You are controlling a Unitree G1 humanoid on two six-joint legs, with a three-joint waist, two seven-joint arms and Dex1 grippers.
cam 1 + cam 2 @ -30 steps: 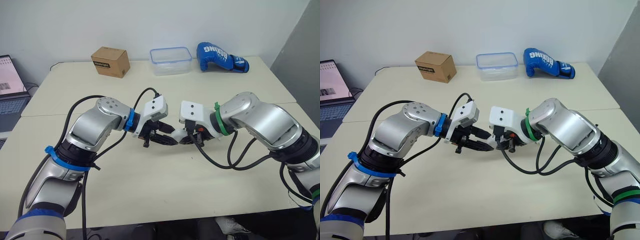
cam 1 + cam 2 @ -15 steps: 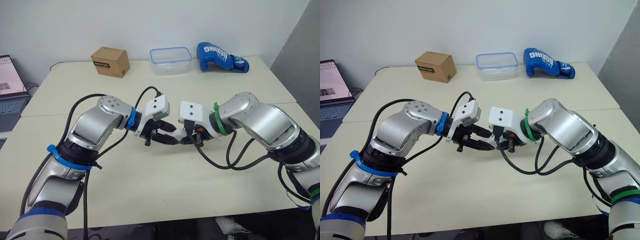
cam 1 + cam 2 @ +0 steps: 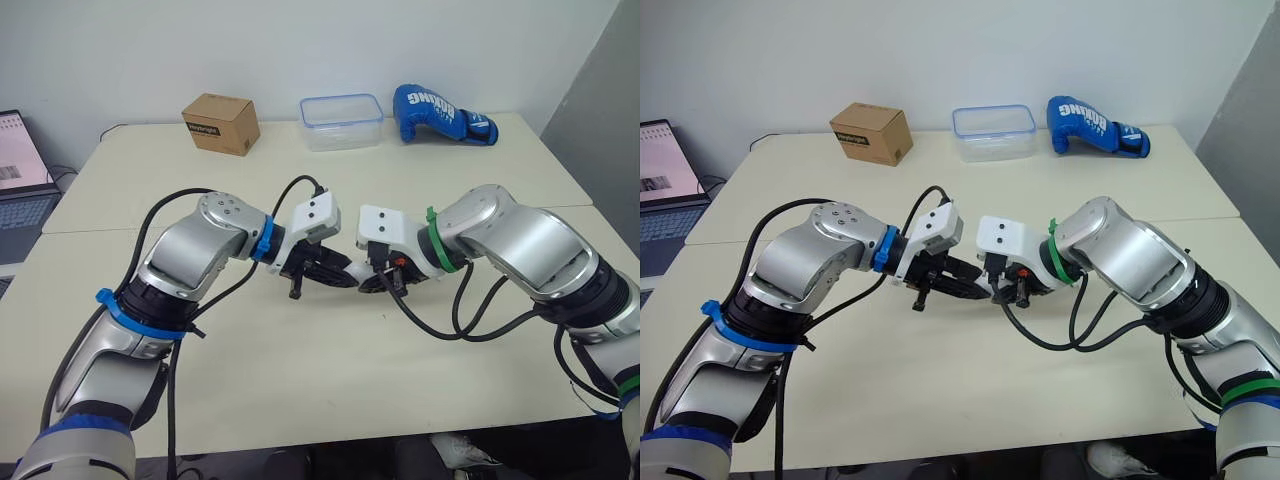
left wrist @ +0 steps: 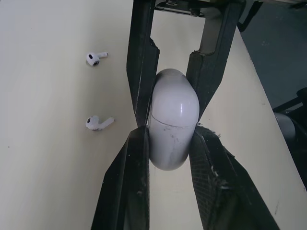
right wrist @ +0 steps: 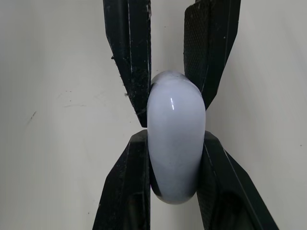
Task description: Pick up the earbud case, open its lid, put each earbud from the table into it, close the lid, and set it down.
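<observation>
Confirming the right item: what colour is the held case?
Glossy white; the earbud case shows best in the left wrist view.

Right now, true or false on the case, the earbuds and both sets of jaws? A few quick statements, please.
1. The jaws of the left gripper and of the right gripper are both shut on the earbud case. True.
2. The case's lid is open. False: it is closed, with only a thin seam showing.
3. Two earbuds lie on the table, outside the case. True.
4. The cardboard box sits to the right of the clear container. False: it sits to its left.
</observation>
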